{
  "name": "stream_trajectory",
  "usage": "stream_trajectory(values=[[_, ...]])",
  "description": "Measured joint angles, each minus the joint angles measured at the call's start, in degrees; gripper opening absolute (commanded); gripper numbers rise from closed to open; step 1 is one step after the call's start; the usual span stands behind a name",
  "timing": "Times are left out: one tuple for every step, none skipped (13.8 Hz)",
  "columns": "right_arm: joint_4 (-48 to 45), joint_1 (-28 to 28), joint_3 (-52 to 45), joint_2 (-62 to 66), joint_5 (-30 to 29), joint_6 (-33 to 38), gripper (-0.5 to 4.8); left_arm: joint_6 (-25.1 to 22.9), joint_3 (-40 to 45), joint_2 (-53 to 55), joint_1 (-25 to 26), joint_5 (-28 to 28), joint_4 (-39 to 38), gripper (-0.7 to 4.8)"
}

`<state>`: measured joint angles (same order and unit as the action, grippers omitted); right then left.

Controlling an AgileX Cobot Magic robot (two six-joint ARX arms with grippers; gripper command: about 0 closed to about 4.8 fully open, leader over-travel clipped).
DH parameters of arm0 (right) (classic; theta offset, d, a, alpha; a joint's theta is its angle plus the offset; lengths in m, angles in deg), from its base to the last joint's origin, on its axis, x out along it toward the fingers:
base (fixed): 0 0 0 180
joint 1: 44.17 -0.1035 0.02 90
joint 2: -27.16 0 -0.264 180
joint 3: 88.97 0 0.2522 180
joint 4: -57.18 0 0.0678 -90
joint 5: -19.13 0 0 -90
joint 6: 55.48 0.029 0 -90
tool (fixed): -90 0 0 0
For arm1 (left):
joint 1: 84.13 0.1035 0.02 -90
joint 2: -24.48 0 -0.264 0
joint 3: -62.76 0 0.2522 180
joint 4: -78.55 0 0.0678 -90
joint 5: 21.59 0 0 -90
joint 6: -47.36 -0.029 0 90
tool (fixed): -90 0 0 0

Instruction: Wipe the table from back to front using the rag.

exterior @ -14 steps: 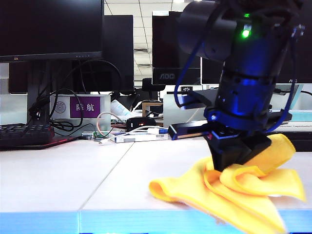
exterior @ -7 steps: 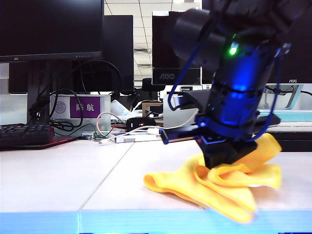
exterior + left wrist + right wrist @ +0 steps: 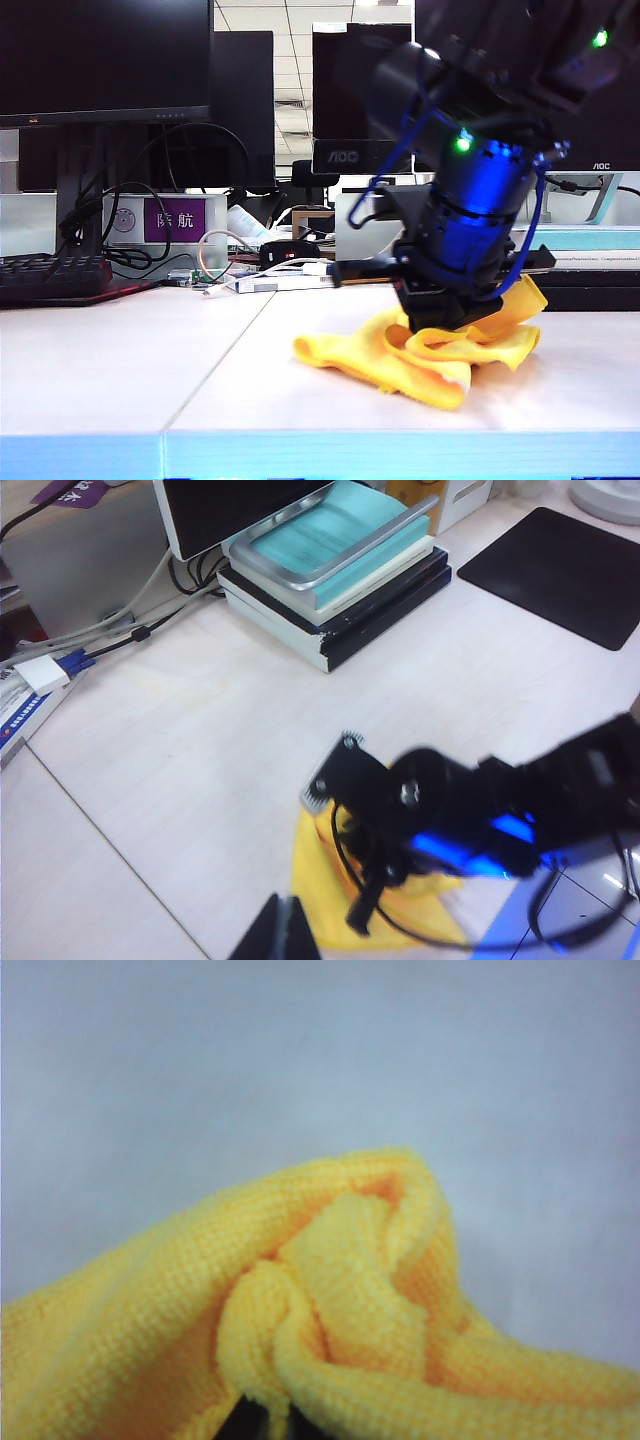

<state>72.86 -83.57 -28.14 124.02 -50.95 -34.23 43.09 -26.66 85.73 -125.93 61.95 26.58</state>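
Right now, front edge: the light blue strip of the bench (image 3: 90, 455) runs along the nearest side, with bare white top behind it and a thin seam line angling away.
Rag: the yellow rag (image 3: 430, 355) lies bunched on the bench right of the seam, near the front edge, with one loose corner spread flat toward the seam and folds heaped up under the arm.
Right gripper: the right gripper (image 3: 440, 318) comes down from above on its blue-lit black arm, and its jaws are clamped on the rag, pinching a ridge of cloth; in the right wrist view the rag (image 3: 340, 1300) fills the lower half of the picture, a thick fold gathered at the dark jaw tips with white bench beyond it.
Left gripper: the left gripper (image 3: 283, 935) shows only as dark tips at the rim of its own wrist view, hanging above the bench apart from the rag (image 3: 330, 880); its jaws are together.
Behind the rag: a stack of black, cream and teal books (image 3: 330, 580) sits further back on the bench.
Far back: a keyboard (image 3: 50, 275), tangled cables (image 3: 215, 255) and a purple sign (image 3: 175, 218) stand below dark monitors (image 3: 100, 55).
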Motion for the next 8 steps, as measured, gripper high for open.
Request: stream_trajectory(values=[[-1.6, 1.7, -0.1, 0.3, -0.5, -1.5, -0.02, 0.0, 0.0, 0.0, 0.0, 0.0, 0.0, -0.05], [-2.5, 2.8, -0.1, 0.4, -0.6, -2.7, -0.02, 0.0, 0.0, 0.0, 0.0, 0.0, 0.0, -0.06], [-3.3, 3.7, -0.2, 0.5, -0.7, -3.5, -0.02, 0.0, 0.0, 0.0, 0.0, 0.0, 0.0, -0.06], [-3.9, 4.5, -0.2, 0.6, -0.9, -4.2, -0.02, 0.0, 0.0, 0.0, 0.0, 0.0, 0.0, -0.05], [-4.7, 5.3, -0.3, 0.7, -0.9, -4.7, -0.02, 0.0, 0.0, 0.0, 0.0, 0.0, 0.0, -0.06], [-5.7, 6.2, -0.5, 0.8, -0.9, -5.3, -0.02, 0.0, 0.0, 0.0, 0.0, 0.0, 0.0, -0.06], [-6.1, 6.5, -0.6, 0.9, -1.0, -6.2, -0.02, 0.0, 0.0, 0.0, 0.0, 0.0, 0.0, -0.06], [-6.9, 6.6, -0.6, 1.1, -0.9, -7.1, -0.02, 0.0, 0.0, 0.0, 0.0, 0.0, 0.0, -0.05]])
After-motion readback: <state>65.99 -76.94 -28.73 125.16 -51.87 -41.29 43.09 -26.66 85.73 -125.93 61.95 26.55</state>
